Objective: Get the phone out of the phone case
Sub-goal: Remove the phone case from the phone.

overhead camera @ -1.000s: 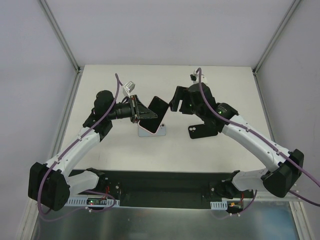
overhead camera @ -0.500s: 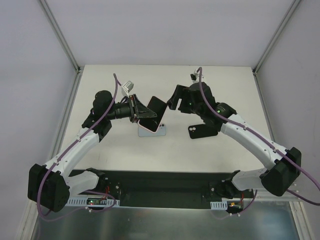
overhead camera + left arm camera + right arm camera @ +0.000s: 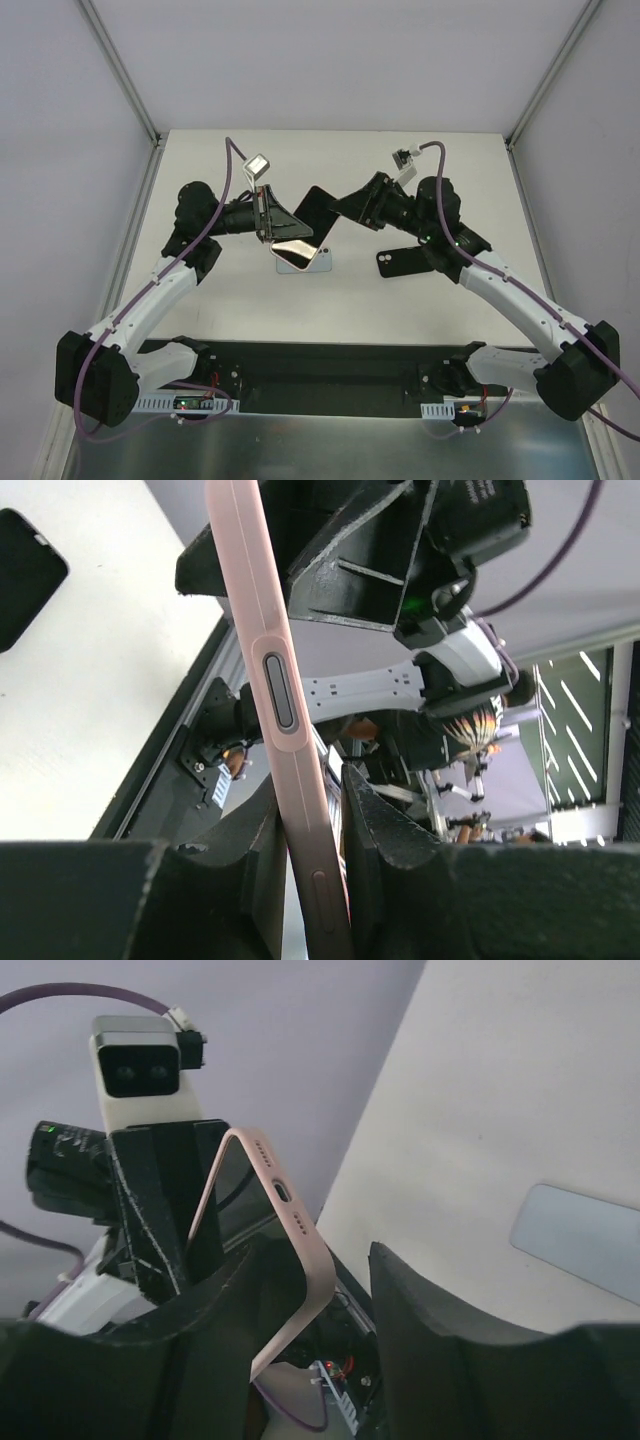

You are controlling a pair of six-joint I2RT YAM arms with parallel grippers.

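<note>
Extraction not yet achieved: the dark, glass-fronted phone [image 3: 318, 212] sits fully seated in its pale pink, matte, round-cornered phone case [image 3: 255, 600]; the pair is held tilted in the air above the middle of the white table [image 3: 250, 300], between the 2 arms. The left gripper [image 3: 315, 860] is clamped on the case, its 2 black fingers [image 3: 240, 880] pressing front and back just below a grey oval side button [image 3: 282, 690]. The right gripper [image 3: 335, 1290], on the right side, straddles the far end of the case with jaws part-way apart; 1 finger lies against the pink rim and the other shows a gap, so no firm hold is evident there. Judged remaining: a second grip, peeling the rim off a corner, and drawing the phone free. Materials: the case reads as flexible, rubbery plastic with a smooth satin skin, a moulded button cover, and a slot and small holes in its short end; the phone face is glossy and reflective, probably slippery. On the table lie a black flat rounded slab [image 3: 405, 262] with small round lens openings, to the right, and a pale grey-blue flat rounded plate [image 3: 590, 1245]; neither is touched.
</note>
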